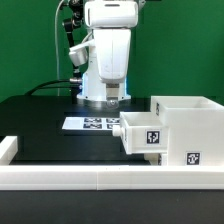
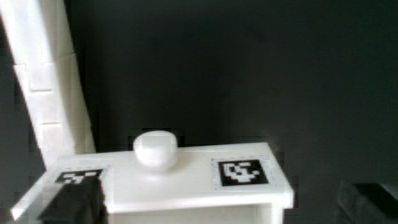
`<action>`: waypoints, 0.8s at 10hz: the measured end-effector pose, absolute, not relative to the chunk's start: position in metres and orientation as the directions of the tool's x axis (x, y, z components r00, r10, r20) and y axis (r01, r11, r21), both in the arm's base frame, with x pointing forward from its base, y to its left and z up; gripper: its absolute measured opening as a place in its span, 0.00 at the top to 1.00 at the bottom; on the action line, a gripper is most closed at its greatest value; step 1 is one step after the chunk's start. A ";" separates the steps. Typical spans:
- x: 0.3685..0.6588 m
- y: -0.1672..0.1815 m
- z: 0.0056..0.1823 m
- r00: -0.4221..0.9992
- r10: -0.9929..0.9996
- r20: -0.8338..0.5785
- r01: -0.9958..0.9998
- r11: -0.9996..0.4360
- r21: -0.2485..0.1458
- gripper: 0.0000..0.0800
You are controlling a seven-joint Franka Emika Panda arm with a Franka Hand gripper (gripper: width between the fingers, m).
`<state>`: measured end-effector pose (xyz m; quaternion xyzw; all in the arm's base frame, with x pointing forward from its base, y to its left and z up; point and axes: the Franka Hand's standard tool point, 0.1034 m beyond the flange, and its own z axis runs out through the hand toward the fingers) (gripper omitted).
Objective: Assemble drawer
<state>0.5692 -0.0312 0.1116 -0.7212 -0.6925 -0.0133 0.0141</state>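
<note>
White is seen on the drawer housing [image 1: 185, 128] and the small tray [image 1: 142, 133], each marked with black-and-white square tags. The bench [image 1: 50, 135] is black, the marker board [image 1: 92, 123] white with black tags.

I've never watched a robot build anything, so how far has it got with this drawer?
Nearly there, it seems. The white housing stands by the border wall, and a tray with a knob sits partly inside, still sticking out. The claw hovers at that tray; whether it grips is unclear. Left: pushing it home. I see a second tray below it.
</note>
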 end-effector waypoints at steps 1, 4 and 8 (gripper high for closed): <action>0.568 -0.032 0.110 0.042 0.998 0.039 0.999 -0.042 -0.005 0.19; 0.573 -0.047 0.085 0.024 0.988 0.150 1.000 -0.022 -0.013 0.19; 0.577 -0.047 0.067 0.012 0.967 0.255 1.000 -0.006 -0.021 0.19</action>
